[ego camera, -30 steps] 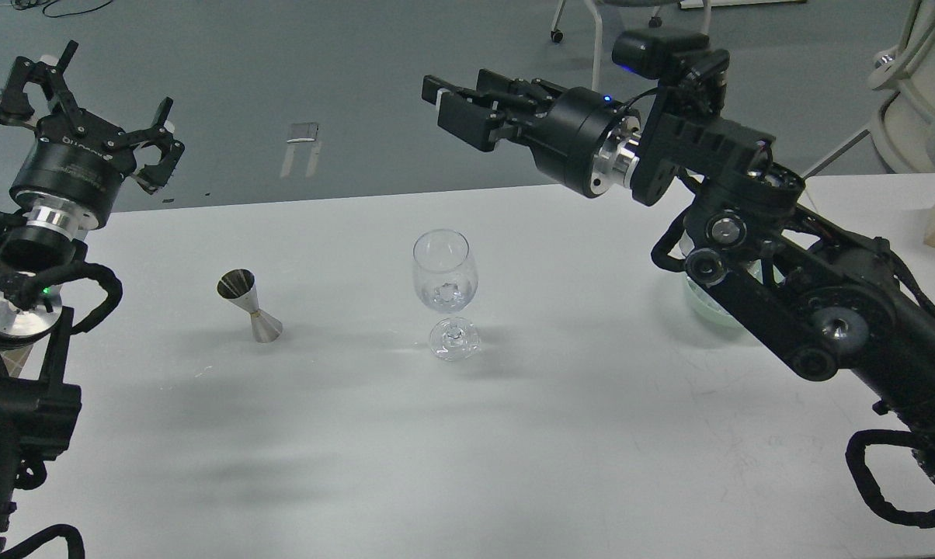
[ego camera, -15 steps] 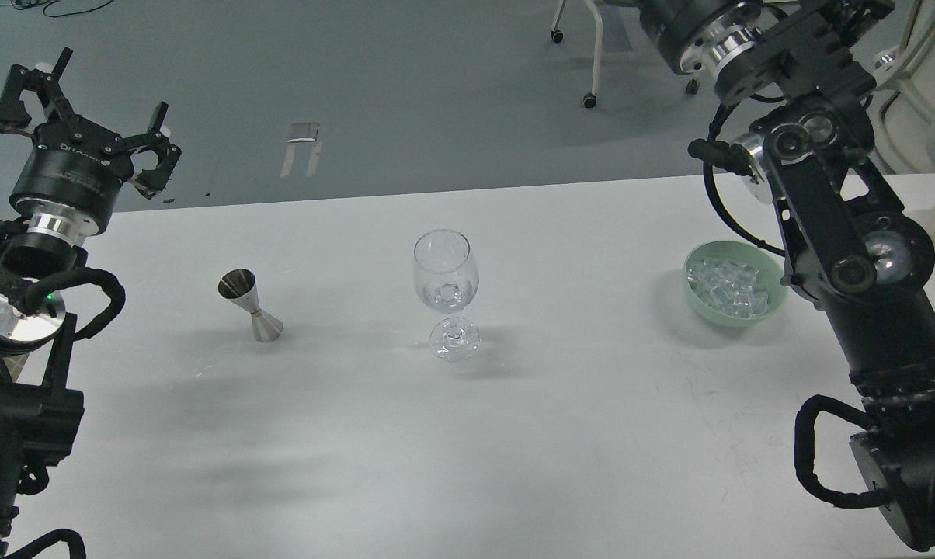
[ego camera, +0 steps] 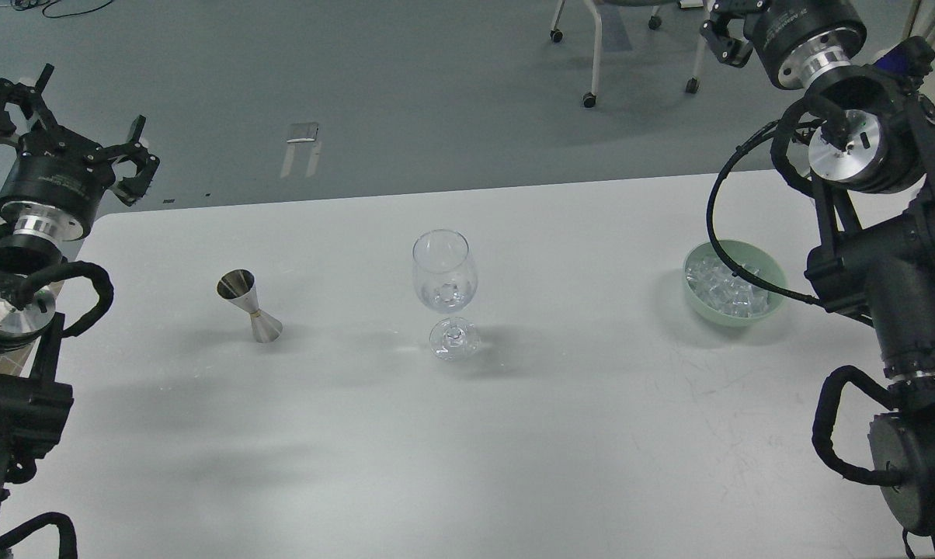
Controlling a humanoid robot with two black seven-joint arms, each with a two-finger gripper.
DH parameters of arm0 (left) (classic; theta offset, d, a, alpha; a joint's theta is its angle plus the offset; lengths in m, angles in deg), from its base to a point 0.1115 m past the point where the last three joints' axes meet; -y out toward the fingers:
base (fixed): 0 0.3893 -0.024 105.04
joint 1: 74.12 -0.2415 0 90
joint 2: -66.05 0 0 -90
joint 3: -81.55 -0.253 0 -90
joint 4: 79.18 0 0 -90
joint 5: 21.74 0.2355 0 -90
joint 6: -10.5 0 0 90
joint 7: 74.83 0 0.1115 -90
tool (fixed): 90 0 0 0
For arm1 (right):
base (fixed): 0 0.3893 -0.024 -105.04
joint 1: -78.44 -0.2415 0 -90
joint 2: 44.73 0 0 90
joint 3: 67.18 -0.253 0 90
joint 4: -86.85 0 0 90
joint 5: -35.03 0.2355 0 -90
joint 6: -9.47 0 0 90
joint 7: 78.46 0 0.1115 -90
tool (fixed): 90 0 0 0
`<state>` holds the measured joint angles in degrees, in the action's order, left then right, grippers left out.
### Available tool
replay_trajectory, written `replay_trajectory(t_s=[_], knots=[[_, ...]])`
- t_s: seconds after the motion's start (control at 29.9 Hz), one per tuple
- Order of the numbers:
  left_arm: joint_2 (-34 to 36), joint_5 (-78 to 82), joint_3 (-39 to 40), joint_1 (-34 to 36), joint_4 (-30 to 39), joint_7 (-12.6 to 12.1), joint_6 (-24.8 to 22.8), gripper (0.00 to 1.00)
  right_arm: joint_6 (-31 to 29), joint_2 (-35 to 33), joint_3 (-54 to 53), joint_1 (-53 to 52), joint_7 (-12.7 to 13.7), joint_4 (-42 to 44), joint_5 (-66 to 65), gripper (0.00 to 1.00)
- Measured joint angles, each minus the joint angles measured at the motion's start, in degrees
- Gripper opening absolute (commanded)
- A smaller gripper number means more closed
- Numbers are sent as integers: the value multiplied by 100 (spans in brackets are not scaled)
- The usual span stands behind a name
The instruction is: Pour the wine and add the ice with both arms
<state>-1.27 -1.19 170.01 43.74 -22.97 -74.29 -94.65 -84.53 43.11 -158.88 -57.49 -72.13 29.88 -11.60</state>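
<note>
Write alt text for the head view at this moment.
A wine glass holding ice stands mid-table, a steel jigger to its left and a green bowl of ice cubes to its right. Both arms are raised clear; the left gripper is open.

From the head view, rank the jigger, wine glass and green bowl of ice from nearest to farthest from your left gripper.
From the left gripper, raised at far left:
1. Jigger, on the table's left side.
2. Wine glass, centre.
3. Green bowl holding the ice, far right.
</note>
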Motion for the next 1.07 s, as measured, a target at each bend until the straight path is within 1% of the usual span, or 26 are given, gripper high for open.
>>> replay_trajectory(t_s=[0.07, 0.23, 0.47, 0.8, 0.87, 1.0, 1.07], knots=[[3, 7, -27, 61, -32, 64, 2, 97, -9, 49, 24, 14, -2, 53, 17, 100], [-29, 10, -231, 181, -49, 71, -17, 96, -8, 202, 41, 6, -2, 277, 215, 100], [-155, -12, -374, 167, -50, 101, -73, 96, -6, 215, 23, -12, -1, 258, 999, 100], [-421, -104, -371, 109, 24, 129, -93, 98, -171, 216, -25, 46, 0, 195, 1103, 100], [-477, -110, -372, 102, 27, 129, -105, 98, -310, 216, -31, 116, 0, 193, 1107, 100], [-696, -120, -364, 90, 29, 128, -237, 98, -777, 216, -93, 221, 0, 222, 1157, 100], [-806, -120, -361, 90, 29, 103, -281, 98, -852, 216, -162, 230, 0, 252, 1222, 100]])
